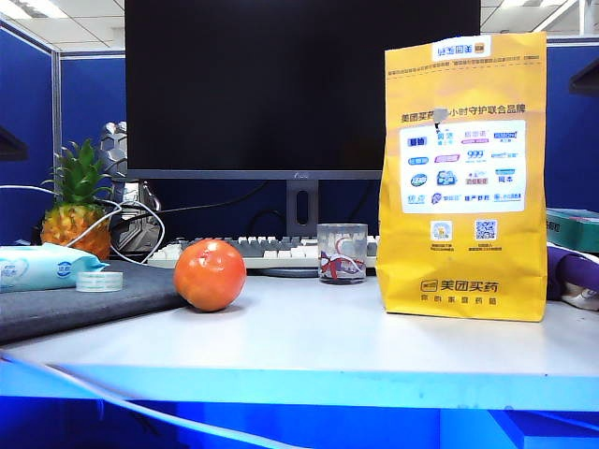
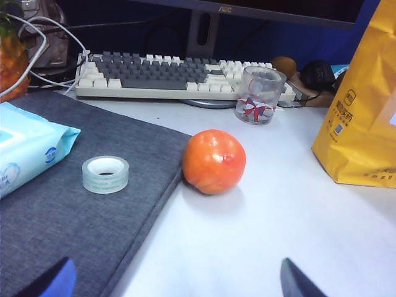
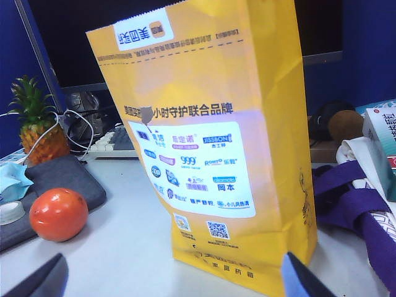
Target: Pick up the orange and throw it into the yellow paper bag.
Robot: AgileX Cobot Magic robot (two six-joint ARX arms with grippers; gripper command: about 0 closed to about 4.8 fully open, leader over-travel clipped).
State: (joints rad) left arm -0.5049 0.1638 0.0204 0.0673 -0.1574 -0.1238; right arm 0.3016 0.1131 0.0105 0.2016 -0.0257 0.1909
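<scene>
- Orange sat on the table beside the grey mat, left of the yellow paper bag.
- Left gripper and right gripper were both spread, empty, on the near side.
- Step judged: pre-grasp; next, left gripper should reach the orange.

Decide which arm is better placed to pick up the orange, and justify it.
Left, probably. The left pincer is open, facing the orange ahead of it. The right pincer, also open, faces the yellow paper bag, with the orange off to one side.
</scene>
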